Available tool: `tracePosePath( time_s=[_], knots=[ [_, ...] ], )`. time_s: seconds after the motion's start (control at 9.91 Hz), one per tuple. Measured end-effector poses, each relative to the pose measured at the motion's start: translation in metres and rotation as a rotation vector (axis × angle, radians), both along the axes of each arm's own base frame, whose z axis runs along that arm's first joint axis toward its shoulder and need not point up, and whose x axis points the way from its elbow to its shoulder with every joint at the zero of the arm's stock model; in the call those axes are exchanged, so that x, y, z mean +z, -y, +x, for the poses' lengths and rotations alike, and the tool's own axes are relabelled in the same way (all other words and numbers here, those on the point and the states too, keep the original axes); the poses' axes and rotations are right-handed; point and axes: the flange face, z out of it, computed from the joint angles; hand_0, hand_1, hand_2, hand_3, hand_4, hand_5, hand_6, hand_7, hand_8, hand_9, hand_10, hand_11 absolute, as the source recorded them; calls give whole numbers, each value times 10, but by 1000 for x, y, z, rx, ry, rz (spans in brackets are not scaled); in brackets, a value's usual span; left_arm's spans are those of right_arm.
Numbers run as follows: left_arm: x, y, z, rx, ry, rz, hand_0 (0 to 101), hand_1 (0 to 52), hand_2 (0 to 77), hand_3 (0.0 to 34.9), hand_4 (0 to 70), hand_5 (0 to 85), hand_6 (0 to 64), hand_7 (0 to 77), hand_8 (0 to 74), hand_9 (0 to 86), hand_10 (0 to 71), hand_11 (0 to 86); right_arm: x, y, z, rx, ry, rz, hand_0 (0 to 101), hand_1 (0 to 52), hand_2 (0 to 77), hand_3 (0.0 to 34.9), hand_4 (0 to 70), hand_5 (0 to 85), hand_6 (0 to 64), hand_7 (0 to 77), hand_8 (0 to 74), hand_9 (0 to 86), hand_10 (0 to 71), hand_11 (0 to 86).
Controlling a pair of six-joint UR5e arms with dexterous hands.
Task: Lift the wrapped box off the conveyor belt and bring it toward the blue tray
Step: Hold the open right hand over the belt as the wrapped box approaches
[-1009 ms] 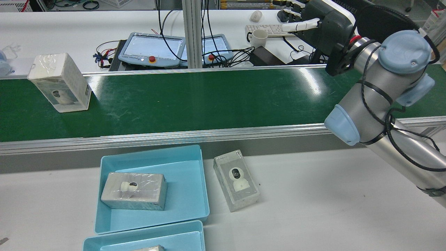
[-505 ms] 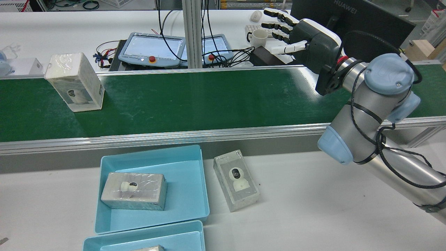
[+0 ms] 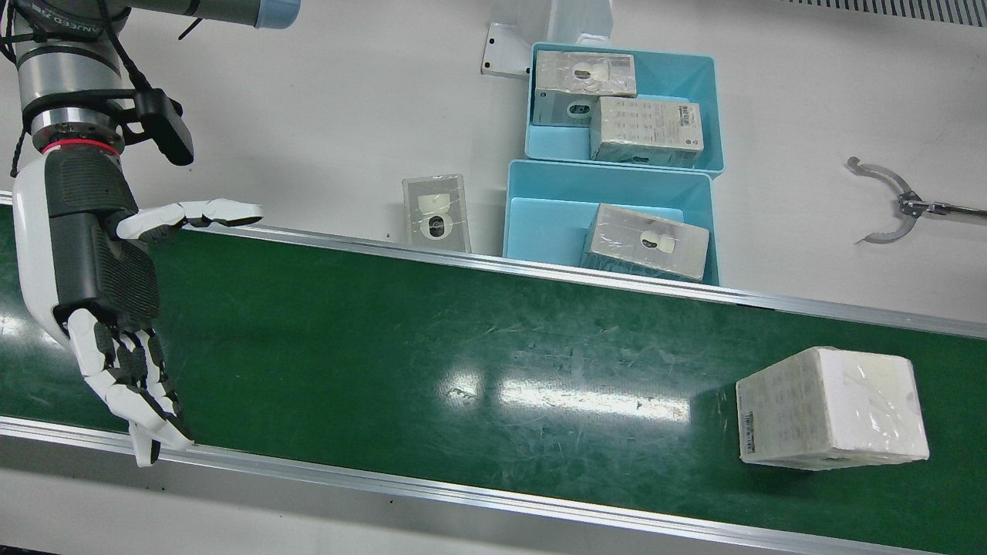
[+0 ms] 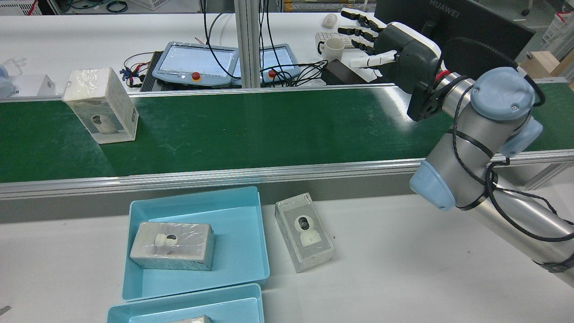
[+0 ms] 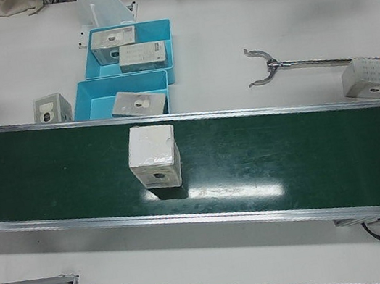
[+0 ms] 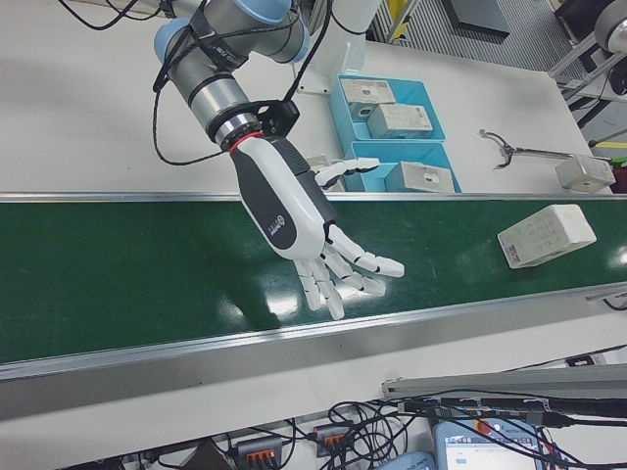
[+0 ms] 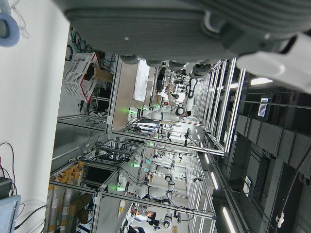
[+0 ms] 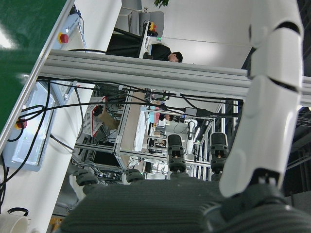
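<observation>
- Rear view, far left of the belt: the wrapped box [image 4: 100, 105] stands upright on the green conveyor belt [image 4: 251, 130], near the belt's far rail, with nothing touching it.
- The left-front view also shows that box [image 5: 153, 156] from the operators' side, mid-belt and just across the near rail from a blue tray [image 5: 122, 99]; no arm appears in this view.
- Below the belt in the rear view, the blue tray [image 4: 242, 251] sits on the white counter [image 4: 403, 269] and holds one wrapped box lying flat [image 4: 172, 246]; another box [image 4: 305, 232] lies on the counter just beside the tray's right wall.
- The front view shows the second tray [image 3: 698, 108] in full, with two boxes inside, and a grey curved tool [image 3: 887, 204] lying apart on the counter.
- The left-front view also shows one more box [image 5: 376, 77] on the counter at the far right, beside that tool's handle.
- Right side of the rear view: the right hand [image 4: 394, 56] hangs above the belt's far rail, well apart from the wrapped box, its fingers [image 4: 358, 31] spread and holding nothing.
- The right-front view shows the same hand [image 6: 304, 220] with its back toward the camera over the belt, fingers fanned.
- The left hand view shows only part of the left hand [image 7: 194, 29] against the workshop behind; I cannot tell how its fingers stand.
</observation>
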Motion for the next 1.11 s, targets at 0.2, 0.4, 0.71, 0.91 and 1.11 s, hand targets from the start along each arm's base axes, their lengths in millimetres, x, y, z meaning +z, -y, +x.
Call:
tracePosePath(
  time_s=[0.2, 0.4, 0.71, 0.91, 1.11],
  knots=[
    [0, 0, 0, 0, 0, 0, 0, 0, 5, 0, 0, 5, 0, 5, 0, 0, 0, 0, -1, -12, 20, 18, 11, 18, 443, 109, 153, 310, 76, 191, 0, 196, 0, 54, 22, 33],
    [0, 0, 0, 0, 0, 0, 0, 0, 5, 0, 0, 5, 0, 5, 0, 0, 0, 0, 5, -20, 26, 19, 9, 15, 443, 125, 153, 299, 76, 191, 0, 196, 0, 54, 22, 33],
    [0, 0, 0, 0, 0, 0, 0, 0, 5, 0, 0, 5, 0, 5, 0, 5, 0, 0, 4, -24, 12, -2, 11, 13, 444, 125, 153, 300, 65, 202, 0, 196, 0, 54, 16, 33],
    [0, 0, 0, 0, 0, 0, 0, 0, 11, 0, 0, 5, 0, 5, 5, 5, 5, 0, -3, -22, 0, -16, 17, 17, 443, 125, 153, 301, 76, 207, 0, 207, 0, 54, 16, 33],
    [0, 0, 0, 0, 0, 0, 0, 0, 11, 0, 0, 5, 0, 5, 0, 5, 5, 0, -15, -21, 2, -10, 28, 37, 446, 125, 153, 300, 82, 207, 0, 207, 0, 54, 16, 33]
  ],
)
